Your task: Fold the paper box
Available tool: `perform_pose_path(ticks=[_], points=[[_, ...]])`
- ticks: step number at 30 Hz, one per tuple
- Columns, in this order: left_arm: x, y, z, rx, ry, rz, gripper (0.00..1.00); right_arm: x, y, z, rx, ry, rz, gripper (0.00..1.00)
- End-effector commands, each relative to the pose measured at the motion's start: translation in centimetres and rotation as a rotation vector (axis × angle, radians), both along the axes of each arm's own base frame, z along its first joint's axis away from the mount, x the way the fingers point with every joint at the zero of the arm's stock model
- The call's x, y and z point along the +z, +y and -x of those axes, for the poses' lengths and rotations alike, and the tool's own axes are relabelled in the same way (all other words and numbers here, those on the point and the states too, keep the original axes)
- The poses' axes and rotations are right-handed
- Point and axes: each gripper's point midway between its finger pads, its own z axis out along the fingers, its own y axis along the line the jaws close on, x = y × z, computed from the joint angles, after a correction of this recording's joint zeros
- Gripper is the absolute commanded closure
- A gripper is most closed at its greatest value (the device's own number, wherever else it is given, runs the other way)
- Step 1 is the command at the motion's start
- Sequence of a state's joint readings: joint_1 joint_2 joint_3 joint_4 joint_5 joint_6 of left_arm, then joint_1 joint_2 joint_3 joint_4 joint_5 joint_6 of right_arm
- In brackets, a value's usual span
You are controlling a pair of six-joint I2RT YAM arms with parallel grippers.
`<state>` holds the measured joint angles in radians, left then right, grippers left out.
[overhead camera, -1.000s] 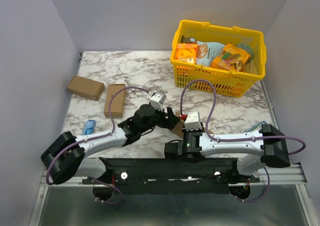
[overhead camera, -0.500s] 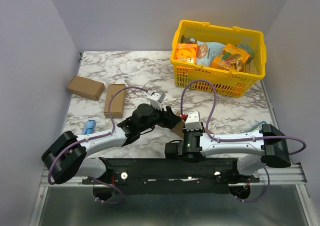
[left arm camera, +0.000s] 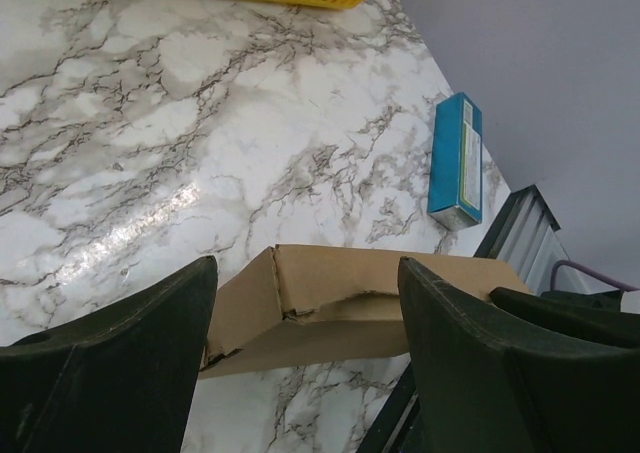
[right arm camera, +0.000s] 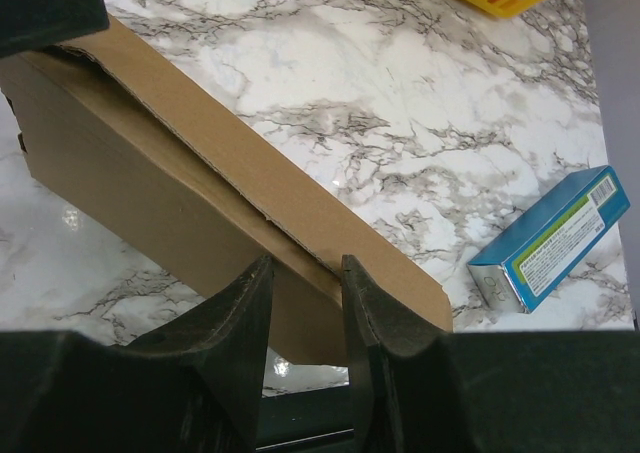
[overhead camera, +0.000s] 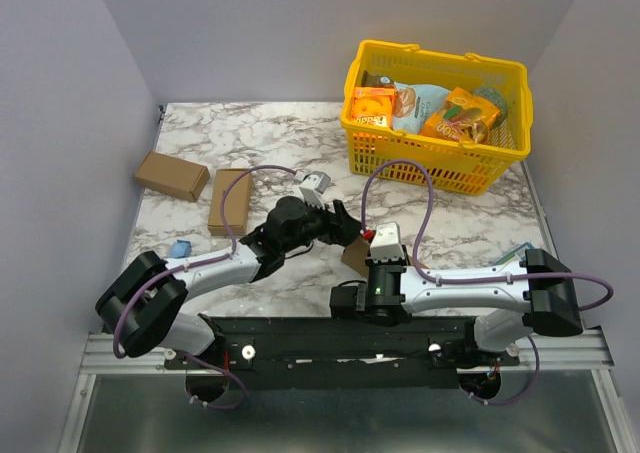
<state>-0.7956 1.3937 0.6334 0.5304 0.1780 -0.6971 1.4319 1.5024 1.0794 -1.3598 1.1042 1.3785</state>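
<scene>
Pinching the paper box (right arm camera: 150, 173) edge with your right gripper (right arm camera: 305, 308).
Your left gripper (left arm camera: 305, 278) hangs above it, spread wide.

1. A yellow basket (overhead camera: 437, 113) full of snack packs stands at the upper right, on the marble table (overhead camera: 300, 143).
2. Two small brown boxes (overhead camera: 172, 176) lie side by side at middle left, with a small blue item (overhead camera: 179, 248) below them.
3. The left arm reaches from the lower left to the centre. The left gripper (overhead camera: 345, 225) is over the paper box (overhead camera: 354, 257), which shows only as a brown patch.
4. The right arm bends in from the lower right. The right gripper (overhead camera: 370, 237) is just beside the left one.
</scene>
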Motion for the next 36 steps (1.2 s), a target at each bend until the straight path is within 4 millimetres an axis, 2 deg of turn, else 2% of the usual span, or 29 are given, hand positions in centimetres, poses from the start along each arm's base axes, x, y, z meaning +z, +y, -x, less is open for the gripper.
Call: perform_pose_path(ticks=[1,3,9,10,15,20,28,31,32,33,34,36], points=[[0.6,-0.9,0.1,-0.047,-0.018,0.023,0.27,-0.2,-1.7,0.6,-0.022,0.031,0.050,0.59],[-0.1,-0.7,0.4,-0.059,-0.019,0.009,0.36,-0.2,-1.8,0.6,-0.023,0.032,0.045,0.59],[-3.3,0.1,1.9,-0.111,-0.024,-0.038,0.51,-0.4,-1.6,0.7,-0.021,0.034,0.037,0.59],[-3.3,0.0,2.2,-0.125,-0.038,-0.029,0.52,-0.3,-1.6,0.6,-0.020,0.033,0.038,0.59],[-5.9,1.1,3.3,-0.159,-0.098,-0.116,0.54,-0.1,-1.6,0.7,-0.020,0.036,0.022,0.58],[-8.1,2.2,3.8,-0.157,-0.169,-0.196,0.55,0.1,-0.3,0.8,0.026,0.074,0.007,0.48],[-9.9,3.2,4.3,-0.125,-0.223,-0.221,0.56,1.5,2.5,1.4,0.140,0.155,-0.079,0.26],[-10.1,3.2,4.4,-0.125,-0.229,-0.224,0.57,2.5,4.5,1.7,0.268,0.190,-0.134,0.14],[-10.2,3.3,4.4,-0.121,-0.232,-0.222,0.57,2.6,5.9,2.0,0.342,0.221,-0.160,0.09],[-10.2,3.2,4.5,-0.122,-0.233,-0.218,0.58,3.0,5.9,1.6,0.360,0.226,-0.195,0.08],[-10.2,3.2,4.5,-0.120,-0.236,-0.217,0.58,2.5,5.8,1.6,0.375,0.237,-0.193,0.07],[-10.1,3.4,4.5,-0.113,-0.244,-0.213,0.58,2.7,5.4,0.9,0.386,0.219,-0.202,0.06]])
